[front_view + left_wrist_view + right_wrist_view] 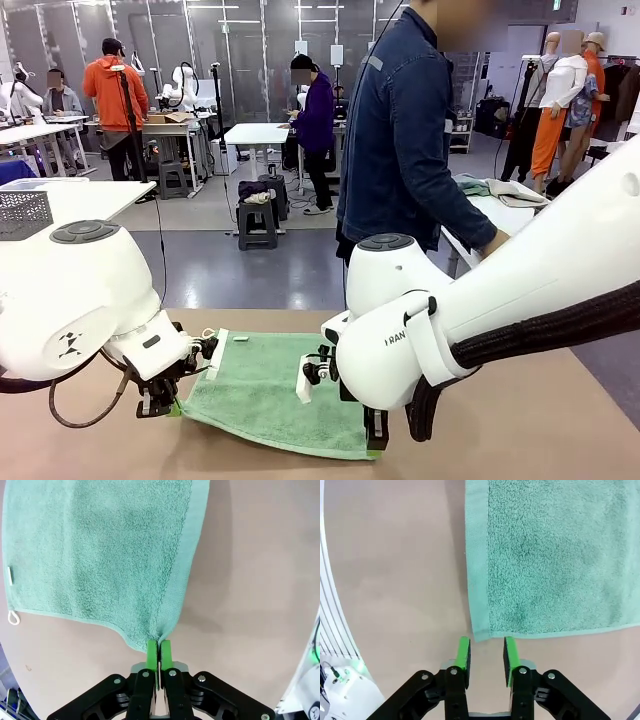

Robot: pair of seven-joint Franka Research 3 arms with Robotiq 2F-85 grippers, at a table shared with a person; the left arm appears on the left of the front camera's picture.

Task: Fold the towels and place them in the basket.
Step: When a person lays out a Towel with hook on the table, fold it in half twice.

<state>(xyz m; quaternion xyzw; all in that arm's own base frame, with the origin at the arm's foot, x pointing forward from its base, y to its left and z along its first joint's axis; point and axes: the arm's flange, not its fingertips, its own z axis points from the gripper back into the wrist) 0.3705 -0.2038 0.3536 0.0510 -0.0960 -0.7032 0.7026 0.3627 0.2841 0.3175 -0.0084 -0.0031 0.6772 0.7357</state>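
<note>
Two grippers at the near corners of one green towel

Front view: the mint green towel (265, 390) is spread out over the tan table (520, 420) between both arms, its near left corner held up, with its near edge toward the robot. The left gripper (163, 405) is at the towel's near left corner, and the right gripper (375, 440) is down at the near right corner. A person (400, 140) stands at the far side, body side-on to the table. A grey lattice basket (22, 213) sits on a white table at far left, well apart from the towel. It is small and cut by the frame edge, so it is probably the task's basket, not certain.

Left wrist view: the green pads are pressed together on the towel corner, and the cloth rises into a small peak at the pinch. The jaws are clamped on it. A white loop (13, 617) and a small white label (9, 575) sit at the neighbouring corner.

Right wrist view: the jaws stand partway apart and grip nothing. The towel's corner lies just ahead of the fingertips, in line with the gap. A flat woven hem (476, 555) runs along the side edge, with looped terry pile inside it.

Handling, by my reading: the towel is light, limp and grippy rather than slick, and nothing about it is fragile. It will drape and sag wherever it is unsupported, so one corner alone would let it twist. The best hold is a pinch through the hem at each near corner, where the cloth is firmest.
</note>
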